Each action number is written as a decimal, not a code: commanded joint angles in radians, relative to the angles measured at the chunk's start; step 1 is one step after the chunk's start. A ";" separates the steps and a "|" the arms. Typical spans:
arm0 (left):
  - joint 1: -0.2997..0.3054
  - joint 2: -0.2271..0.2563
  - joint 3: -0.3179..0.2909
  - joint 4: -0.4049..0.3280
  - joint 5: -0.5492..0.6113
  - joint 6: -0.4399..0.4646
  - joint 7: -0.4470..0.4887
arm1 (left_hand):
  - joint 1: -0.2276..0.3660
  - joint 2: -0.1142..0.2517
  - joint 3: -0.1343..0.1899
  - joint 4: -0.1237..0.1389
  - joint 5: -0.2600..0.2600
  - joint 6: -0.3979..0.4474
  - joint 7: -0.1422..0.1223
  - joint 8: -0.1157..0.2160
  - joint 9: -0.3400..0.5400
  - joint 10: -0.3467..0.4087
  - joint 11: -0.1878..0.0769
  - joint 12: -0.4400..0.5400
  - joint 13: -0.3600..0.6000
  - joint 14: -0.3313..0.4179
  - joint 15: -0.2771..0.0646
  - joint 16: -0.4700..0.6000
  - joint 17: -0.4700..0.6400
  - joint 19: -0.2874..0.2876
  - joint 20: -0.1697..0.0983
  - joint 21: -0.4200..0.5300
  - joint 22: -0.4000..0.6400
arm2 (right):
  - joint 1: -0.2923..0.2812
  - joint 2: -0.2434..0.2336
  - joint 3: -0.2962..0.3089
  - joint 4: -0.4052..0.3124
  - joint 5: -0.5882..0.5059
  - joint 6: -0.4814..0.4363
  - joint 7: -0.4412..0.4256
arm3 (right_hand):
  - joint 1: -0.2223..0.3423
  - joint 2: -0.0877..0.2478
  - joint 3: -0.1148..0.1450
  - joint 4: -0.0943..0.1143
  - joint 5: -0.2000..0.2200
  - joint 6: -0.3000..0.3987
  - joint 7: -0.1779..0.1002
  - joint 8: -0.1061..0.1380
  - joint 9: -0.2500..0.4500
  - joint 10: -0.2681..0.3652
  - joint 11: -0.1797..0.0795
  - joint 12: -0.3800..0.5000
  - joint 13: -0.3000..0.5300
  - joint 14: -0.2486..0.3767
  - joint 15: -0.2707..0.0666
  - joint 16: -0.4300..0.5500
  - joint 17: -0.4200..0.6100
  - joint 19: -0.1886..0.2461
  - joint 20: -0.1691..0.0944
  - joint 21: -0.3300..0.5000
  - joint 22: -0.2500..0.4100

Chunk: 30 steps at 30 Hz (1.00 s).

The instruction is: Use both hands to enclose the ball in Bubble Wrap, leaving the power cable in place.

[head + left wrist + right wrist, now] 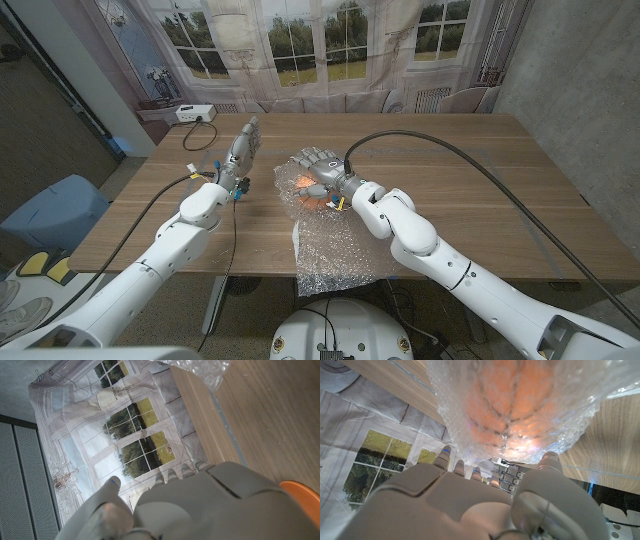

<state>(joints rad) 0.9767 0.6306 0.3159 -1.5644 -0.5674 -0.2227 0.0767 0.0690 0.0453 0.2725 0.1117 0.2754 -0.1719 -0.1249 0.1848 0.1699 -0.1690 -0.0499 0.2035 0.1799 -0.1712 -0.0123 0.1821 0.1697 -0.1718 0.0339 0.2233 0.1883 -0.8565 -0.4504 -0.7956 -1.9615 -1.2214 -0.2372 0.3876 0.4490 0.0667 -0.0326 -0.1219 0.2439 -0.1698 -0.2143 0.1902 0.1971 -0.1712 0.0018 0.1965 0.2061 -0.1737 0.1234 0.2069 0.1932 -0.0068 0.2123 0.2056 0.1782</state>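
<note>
Spread over wrapped ball [313, 194], right hand [322, 172] fingers [442, 458].

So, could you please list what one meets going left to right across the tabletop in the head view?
White box at the far left corner → left hand → right hand on the Bubble Wrap over the orange ball.

Open wooden table [480, 190] lay to the right of the wrapped ball [312, 190]. The right hand [318, 170] covered the ball; loose Bubble Wrap [335, 255] blocked the near edge. The left hand [240, 150] stood raised just beside, leaving a narrow gap.
</note>
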 commanded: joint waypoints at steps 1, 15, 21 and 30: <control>-0.020 -0.013 0.014 0.018 0.004 0.014 0.000 | 0.004 0.004 -0.003 -0.002 0.004 -0.214 0.003 -0.002 0.003 -0.249 0.006 -0.003 0.001 -0.300 0.005 -0.002 0.005 -0.162 0.007 0.003 0.005 | 0.024 0.016 -0.020 0.055 -0.014 0.004 0.053 | 0.017 0.001 0.000 -0.008 -0.002 -0.093 -0.006 -0.008 0.001 -0.163 0.011 0.004 0.004 -0.059 0.002 0.006 0.003 0.031 0.000 0.015 0.004; -0.034 -0.020 0.024 0.021 0.012 0.024 0.004 | 0.003 0.007 -0.005 0.000 0.005 -0.214 0.004 -0.003 0.003 -0.249 0.005 -0.003 0.002 -0.302 0.006 -0.002 0.005 -0.164 0.007 0.002 0.005 | 0.055 0.023 -0.055 0.101 -0.062 -0.026 0.160 | 0.024 -0.014 -0.013 -0.007 0.000 -0.160 -0.006 -0.010 0.002 -0.209 0.036 0.000 0.006 -0.024 0.002 0.015 0.003 0.137 -0.002 0.038 0.004; -0.045 -0.026 0.032 0.029 0.014 0.027 -0.001 | 0.003 0.008 -0.006 0.000 0.006 -0.213 0.005 -0.002 0.003 -0.250 0.005 -0.004 0.002 -0.302 0.006 -0.002 0.005 -0.163 0.007 0.001 0.006 | 0.053 0.018 -0.063 0.108 -0.091 -0.041 0.151 | 0.098 -0.010 -0.011 -0.023 0.017 -0.173 -0.007 0.012 0.006 -0.166 0.019 0.026 0.004 0.122 -0.038 0.037 -0.001 0.432 -0.005 0.109 0.005; -0.050 -0.029 0.036 0.031 0.018 0.029 0.001 | 0.003 0.009 -0.007 0.000 0.006 -0.213 0.005 -0.002 0.003 -0.250 0.005 -0.004 0.002 -0.303 0.005 -0.002 0.005 -0.164 0.006 0.001 0.006 | 0.053 0.020 -0.064 0.125 -0.129 -0.068 0.160 | 0.310 -0.002 0.030 -0.038 0.031 -0.109 -0.007 0.028 0.010 -0.030 -0.030 0.058 0.002 0.366 -0.120 0.077 0.012 0.804 -0.082 0.179 0.001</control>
<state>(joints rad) 0.9349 0.6062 0.3456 -1.5376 -0.5528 -0.1972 0.0787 0.0690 0.0453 0.2655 0.1131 0.2754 -0.1719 -0.1249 0.1848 0.1699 -0.1690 -0.0499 0.2035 0.1797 -0.1712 -0.0123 0.1820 0.1697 -0.1719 0.0338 0.2233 0.1883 -0.8063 -0.4309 -0.8536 -1.8626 -1.3100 -0.2737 0.5271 0.7050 0.0527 -0.0226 -0.1505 0.2632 -0.1698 -0.2143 0.2079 0.2027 -0.1713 -0.0131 0.2434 0.2072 0.1398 0.0178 0.2678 0.1980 0.7444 0.1603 0.3722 0.1766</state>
